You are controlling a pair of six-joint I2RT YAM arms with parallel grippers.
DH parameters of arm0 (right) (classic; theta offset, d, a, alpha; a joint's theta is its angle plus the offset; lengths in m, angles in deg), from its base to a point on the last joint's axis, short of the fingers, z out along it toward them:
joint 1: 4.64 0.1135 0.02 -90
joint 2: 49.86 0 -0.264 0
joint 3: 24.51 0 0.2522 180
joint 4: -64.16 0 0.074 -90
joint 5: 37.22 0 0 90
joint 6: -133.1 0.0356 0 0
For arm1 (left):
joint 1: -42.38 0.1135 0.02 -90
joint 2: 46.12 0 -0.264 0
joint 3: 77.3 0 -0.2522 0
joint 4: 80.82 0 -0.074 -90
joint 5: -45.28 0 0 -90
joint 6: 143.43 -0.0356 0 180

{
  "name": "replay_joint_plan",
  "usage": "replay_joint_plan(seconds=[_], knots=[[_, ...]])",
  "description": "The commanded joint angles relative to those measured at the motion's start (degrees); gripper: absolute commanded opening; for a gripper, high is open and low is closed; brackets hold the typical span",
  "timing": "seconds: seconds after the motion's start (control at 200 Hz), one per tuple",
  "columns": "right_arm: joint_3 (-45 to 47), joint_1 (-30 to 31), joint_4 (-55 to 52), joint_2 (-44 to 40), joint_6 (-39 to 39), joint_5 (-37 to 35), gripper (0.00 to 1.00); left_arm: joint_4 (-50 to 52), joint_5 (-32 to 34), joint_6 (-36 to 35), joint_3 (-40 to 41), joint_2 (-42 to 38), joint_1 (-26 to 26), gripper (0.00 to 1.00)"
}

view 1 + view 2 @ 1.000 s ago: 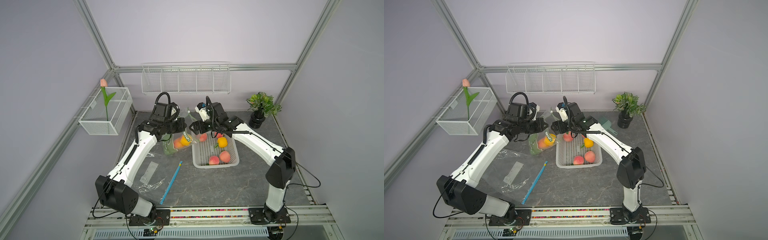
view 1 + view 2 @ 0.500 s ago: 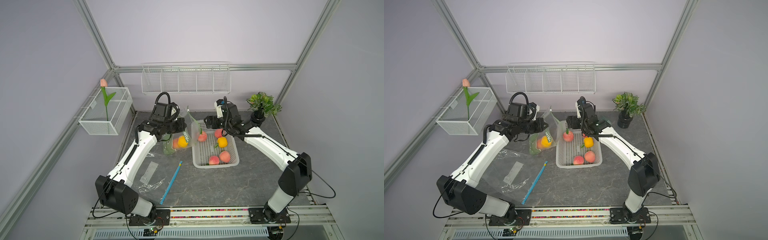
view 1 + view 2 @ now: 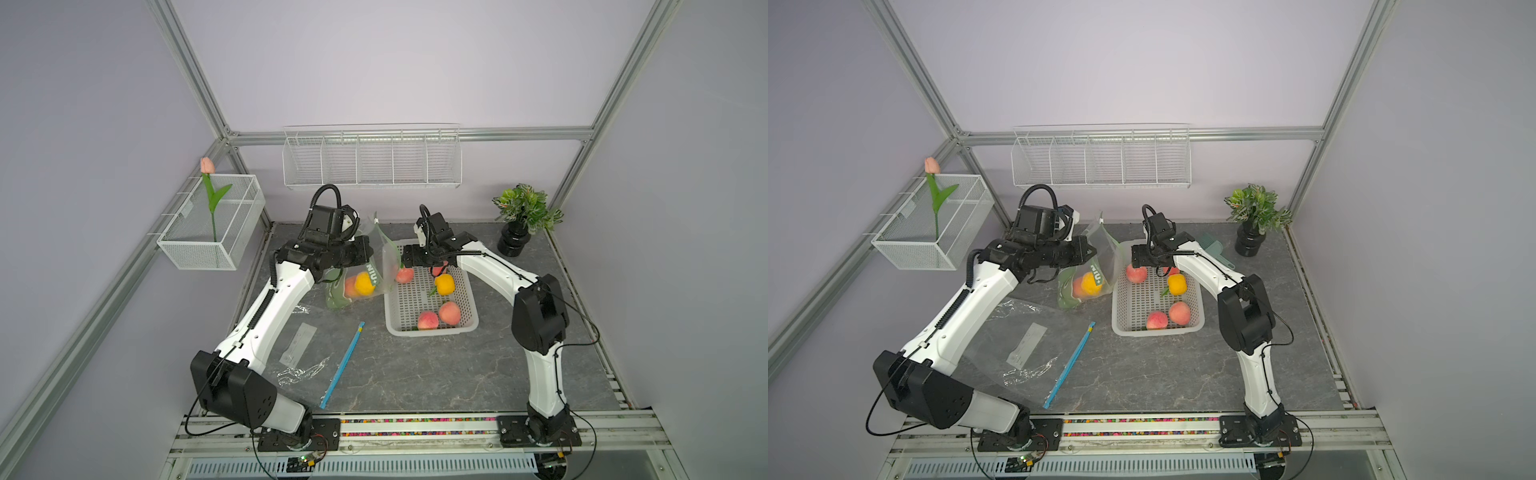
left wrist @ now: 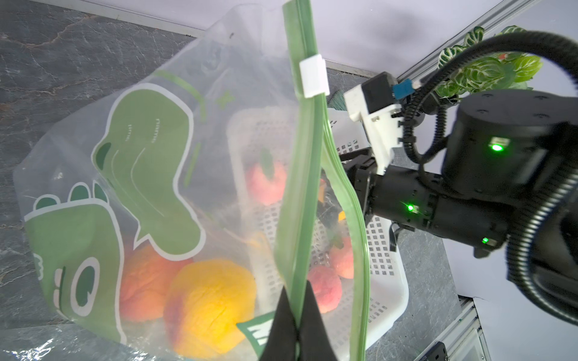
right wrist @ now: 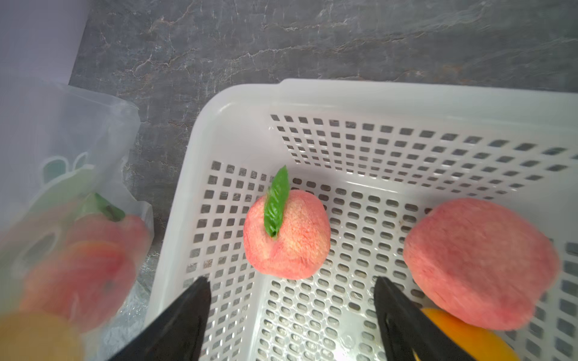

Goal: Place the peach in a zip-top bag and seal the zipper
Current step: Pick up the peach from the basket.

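**Target.** The leafed peach (image 5: 291, 240) lies in the corner of the white basket (image 5: 344, 90) nearest the bag, near a second peach (image 5: 478, 262) but not touching it. The right hand (image 5: 291, 283) hovers over the basket with its fingers (image 5: 187, 312) spread wide and nothing between them. The peach sits just ahead of the tips, untouched.

**Bag.** The left hand (image 4: 297, 325) is pressed together on the green zipper strip (image 4: 305, 156). One lip of the zip-top bag (image 4: 150, 150) is pinched and held upright just beside the basket. The other lip bows away, so the mouth is part open. The white slider (image 4: 313, 75) sits toward the end of the strip away from the pinch. A yellow-orange fruit (image 4: 209, 300) and a pink fruit (image 4: 140, 281) are seen in the bag bottom.

**Handling (judged).**
- The peach skin is matt, finely fuzzed and slightly lumpy rather than truly round.
- It is taken to be a light, soft model that gives a little under pressure, so little slip is expected.
- Hold is best taken across the widest part, on the flanks.
- The green leaf (image 5: 276, 203) should be kept clear. It stands up from the stalk dimple and could be bent or snagged on the bag lip.

**Materials.**
- The bag film is thin, limp, glossy and translucent, with green printed shapes. Its form is kept only where it is pinched.
- The mouth is narrow, and a peach pushed against the free lip is likely to fold it shut.
- The basket is rigid perforated plastic with rounded corners, and its raised wall must be cleared.
- The worktop (image 5: 281, 40) is dark, veined, matt and stone-like.
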Motion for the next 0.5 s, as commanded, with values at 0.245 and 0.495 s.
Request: replay_joint_plan(seconds=[0.245,0.495], knots=[[-8.3,-0.5,-5.5,8.8,0.5,4.4,0.86,0.6,0.0,-0.5,-0.8,0.3,-0.1,0.0],[-13.5,-0.5,-8.1,14.5,0.7,6.6,0.85,0.7,-0.2,-0.7,-1.0,0.5,-0.1,0.0]])
